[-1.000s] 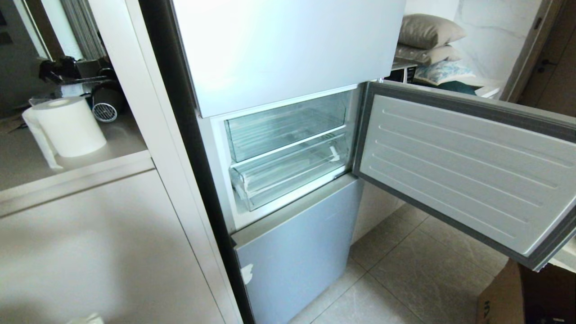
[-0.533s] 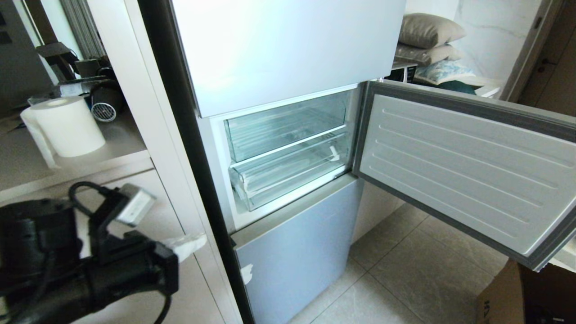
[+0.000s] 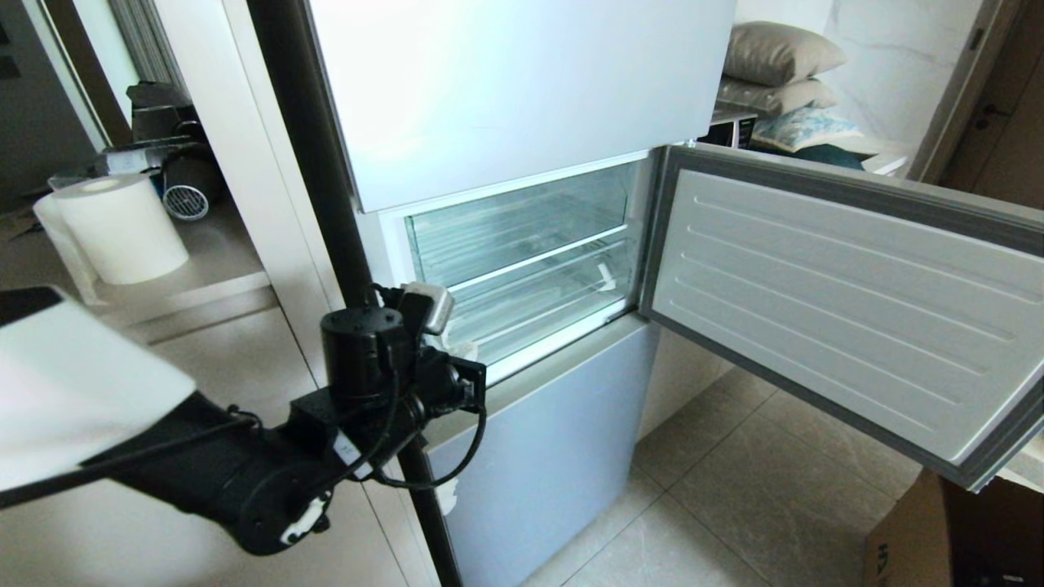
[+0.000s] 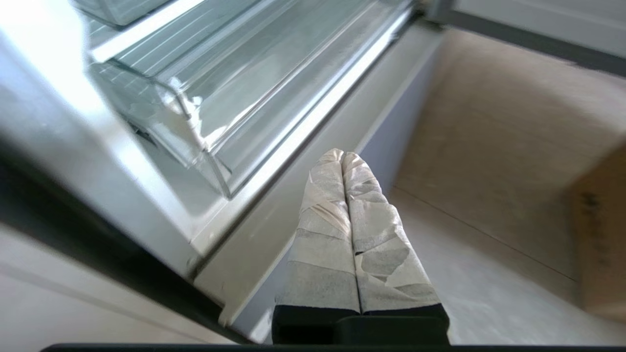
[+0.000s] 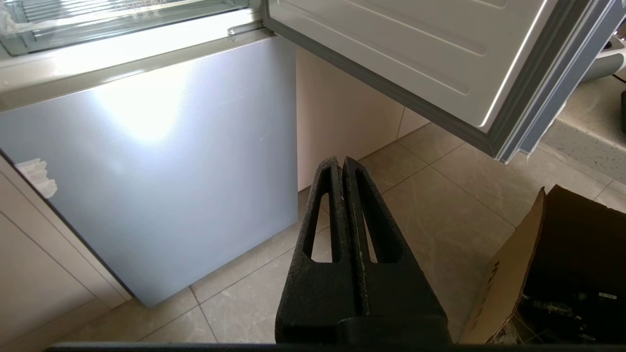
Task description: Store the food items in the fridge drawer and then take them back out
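Observation:
The fridge drawer [image 3: 538, 303] is the lower clear plastic drawer in the open middle compartment, with a white tape scrap at its right front corner. It sits pushed in. My left gripper [image 3: 459, 350], its fingers wrapped in white tape, hangs shut just below and in front of the drawer's left front corner [image 4: 195, 132], over the lower door's top edge. In the left wrist view the left gripper [image 4: 342, 154] holds nothing. My right gripper [image 5: 341, 161] is shut and empty, parked low over the floor tiles. No food items show in any view.
The compartment's door [image 3: 832, 302] stands swung open to the right. A second clear bin [image 3: 514, 224] sits above the drawer. The closed lower fridge door [image 3: 546, 456] is below. A paper towel roll [image 3: 122, 228] stands on the left counter, and a cardboard box [image 3: 954, 538] on the floor at right.
My left arm has come up into the head view from the lower left and swung right to the drawer's left front corner. The right arm, drawer and door have not moved.

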